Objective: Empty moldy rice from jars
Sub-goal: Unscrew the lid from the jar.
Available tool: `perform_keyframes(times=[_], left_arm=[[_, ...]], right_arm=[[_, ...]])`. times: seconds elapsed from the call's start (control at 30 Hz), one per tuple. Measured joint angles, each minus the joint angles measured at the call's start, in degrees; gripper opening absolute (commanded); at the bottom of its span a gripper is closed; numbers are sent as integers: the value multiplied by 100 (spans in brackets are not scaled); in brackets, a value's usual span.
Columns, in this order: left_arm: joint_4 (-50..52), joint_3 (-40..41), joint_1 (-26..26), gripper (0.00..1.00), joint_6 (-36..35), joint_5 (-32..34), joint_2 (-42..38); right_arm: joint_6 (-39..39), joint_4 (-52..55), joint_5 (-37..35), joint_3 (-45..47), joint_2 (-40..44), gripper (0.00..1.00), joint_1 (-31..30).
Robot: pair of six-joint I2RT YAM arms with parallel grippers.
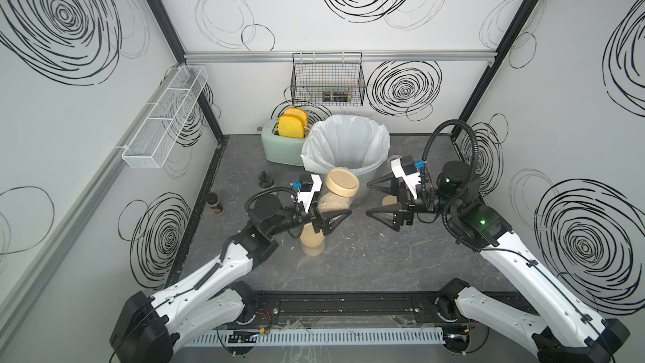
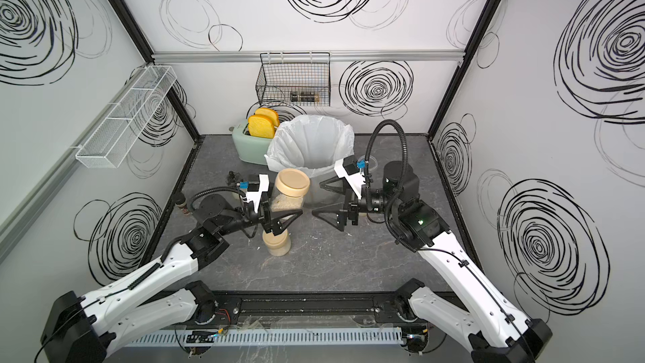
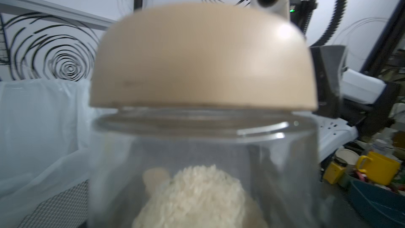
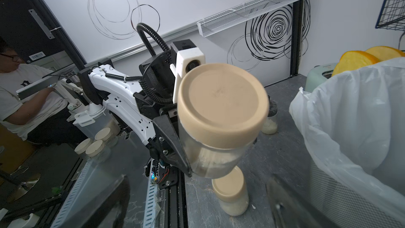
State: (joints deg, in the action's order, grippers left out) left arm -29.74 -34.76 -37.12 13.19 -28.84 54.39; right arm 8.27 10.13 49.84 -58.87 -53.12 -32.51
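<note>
bystander beyond jar, right wrist only

Clamps the left gripper on a lidded jar just in front of the bin; holds the right gripper spread wide, facing the jar, also before the bin.

White swirl-marked walls, grey marbled tabletop

Left wrist view: held jar blurred, base cut off by the edge — lid soft too. In a top view, table jar partly under left gripper; third jar mostly behind right gripper. Its fingers blurred in right wrist view. What's in the wire basket — too small to tell.
</note>
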Motion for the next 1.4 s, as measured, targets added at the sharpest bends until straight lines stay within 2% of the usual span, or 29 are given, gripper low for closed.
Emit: perform_keyframes(times=[0.13, 0.3, 0.57, 0.9, 1.4], left_arm=[[817, -101, -225, 84, -603, 1176, -131], [1394, -160, -802, 83, -1266, 2459, -144], [1467, -162, -1709, 83, -2059, 3689, -26], [1211, -243, -2173, 83, -2590, 4430, 387], [1075, -254, -2245, 83, -2761, 4680, 396]], right_arm=[[7, 11, -151, 0, -15, 98, 4], [140, -33, -387, 0, -116, 98, 4], [640, -334, -953, 0, -520, 98, -74], [883, -535, -1482, 0, -660, 98, -470], [979, -538, -1762, 0, -728, 98, -501]])
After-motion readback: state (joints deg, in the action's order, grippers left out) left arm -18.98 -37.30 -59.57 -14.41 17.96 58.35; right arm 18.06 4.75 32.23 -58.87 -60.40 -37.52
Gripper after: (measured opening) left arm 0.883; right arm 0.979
